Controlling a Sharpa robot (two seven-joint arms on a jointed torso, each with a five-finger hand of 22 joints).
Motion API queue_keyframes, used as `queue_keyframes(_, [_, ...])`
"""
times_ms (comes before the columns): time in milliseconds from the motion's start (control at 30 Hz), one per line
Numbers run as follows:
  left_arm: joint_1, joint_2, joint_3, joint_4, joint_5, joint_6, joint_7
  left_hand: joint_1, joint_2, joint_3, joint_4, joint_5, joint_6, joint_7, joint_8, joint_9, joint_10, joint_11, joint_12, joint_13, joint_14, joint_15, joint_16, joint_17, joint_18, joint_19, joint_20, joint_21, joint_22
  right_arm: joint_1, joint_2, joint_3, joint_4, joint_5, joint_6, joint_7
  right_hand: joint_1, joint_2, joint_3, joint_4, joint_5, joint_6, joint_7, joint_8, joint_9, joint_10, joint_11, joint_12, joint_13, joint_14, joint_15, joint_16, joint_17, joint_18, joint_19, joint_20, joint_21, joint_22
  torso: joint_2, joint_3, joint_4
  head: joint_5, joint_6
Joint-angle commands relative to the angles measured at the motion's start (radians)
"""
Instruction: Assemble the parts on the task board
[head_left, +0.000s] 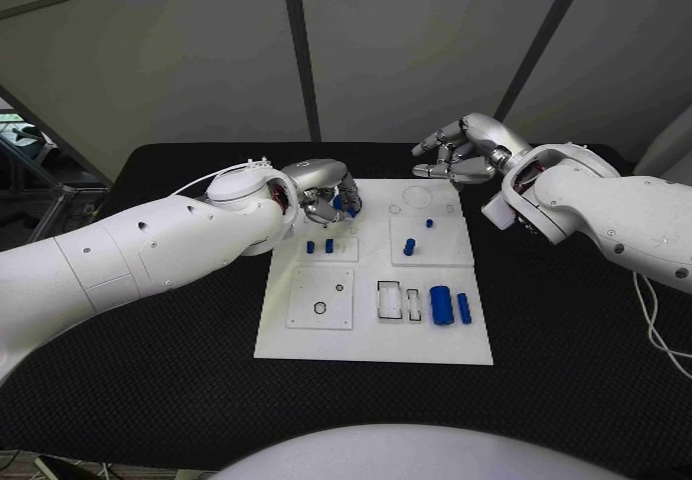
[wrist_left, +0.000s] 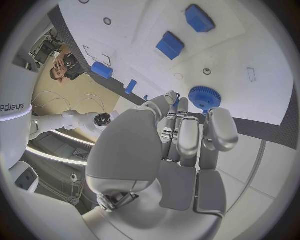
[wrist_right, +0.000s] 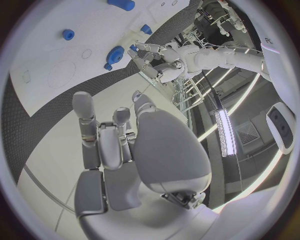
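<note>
The left hand (head_left: 323, 190) sits over the far left corner of the white board (head_left: 375, 345), right at the board's edge, fingers curled down around a blue gear (wrist_left: 202, 97). In the left wrist view the gear lies just past the fingertips (wrist_left: 220, 125), touching or very nearly touching them; whether it is truly pinched cannot be told. Past this hand toward the near side, two small blue pegs (head_left: 319, 246) stand close by on the board.

The right hand (head_left: 459, 148) hovers beyond the board's far right corner, over the black tabletop (head_left: 144, 390), fingers loosely bent and apart, holding nothing. Between the two hands the far strip of the board lies bare, with a faint circle outline (head_left: 418, 196) drawn on it. Nearer than the right hand stand a blue post (head_left: 410, 247) and a smaller blue stud (head_left: 430, 223). Well away from both hands, by the near right part of the board, lie two blue cylinders (head_left: 450, 305) beside empty rectangular slots (head_left: 389, 300).

Wide black tabletop rings the board on all sides. Behind it run pale wall panels.

The left forearm hides the board's left edge beside the hand.
</note>
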Motion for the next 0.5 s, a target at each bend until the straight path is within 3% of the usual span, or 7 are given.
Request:
queue_keyframes(33, [-0.007,-0.01,0.016,0.017,0.012,-0.025,0.007,-0.006,0.001,0.005,0.001,0.003,0.009,-0.001,-0.004,0.0,0.007,0.003,-0.004,0.001,0.008,0.002,0.006,-0.001,-0.032,0.005,-0.001,0.005,0.001,0.001,0.002,0.001,-0.001,-0.002,-0.004,0.011,0.002,0.009,0.002,-0.002,0.007,0.005,-0.001,0.006,-0.001,0.002,-0.002,-0.001,0.001,0.035,-0.004,-0.004,-0.001,0.018,-0.003,0.001,-0.007,0.0,0.0,0.0003,-0.0007,0.001,0.004])
queue_keyframes(133, [-0.014,-0.027,0.031,0.031,0.015,-0.011,-0.001,-0.007,0.0,0.005,0.001,0.003,0.01,-0.001,-0.005,0.0,0.008,0.003,-0.004,0.001,0.008,0.002,0.006,-0.002,-0.032,0.005,-0.001,0.005,0.002,0.001,0.003,0.001,-0.002,-0.002,-0.004,0.011,0.002,0.009,0.002,-0.002,0.007,0.005,-0.001,0.006,-0.001,0.002,-0.002,-0.001,0.001,0.035,-0.004,-0.004,-0.001,0.018,-0.003,0.001,-0.007,0.0,0.0,0.0014,-0.0012,0.001,0.006])
queue_keyframes(500, [-0.018,-0.082,0.039,0.047,0.024,0.044,-0.033,-0.011,0.0,0.004,0.002,0.002,0.012,-0.001,-0.005,0.0,0.009,0.003,-0.006,0.001,0.006,0.002,0.003,-0.01,-0.032,0.006,-0.001,0.008,0.004,0.001,-0.002,0.001,-0.002,-0.002,-0.004,0.009,0.002,0.009,0.002,-0.002,0.007,0.005,-0.001,0.006,-0.001,0.002,-0.002,-0.001,0.001,0.035,-0.004,-0.004,-0.001,0.018,-0.003,0.001,-0.007,0.0,0.0,0.0017,-0.0003,0.001,0.007])
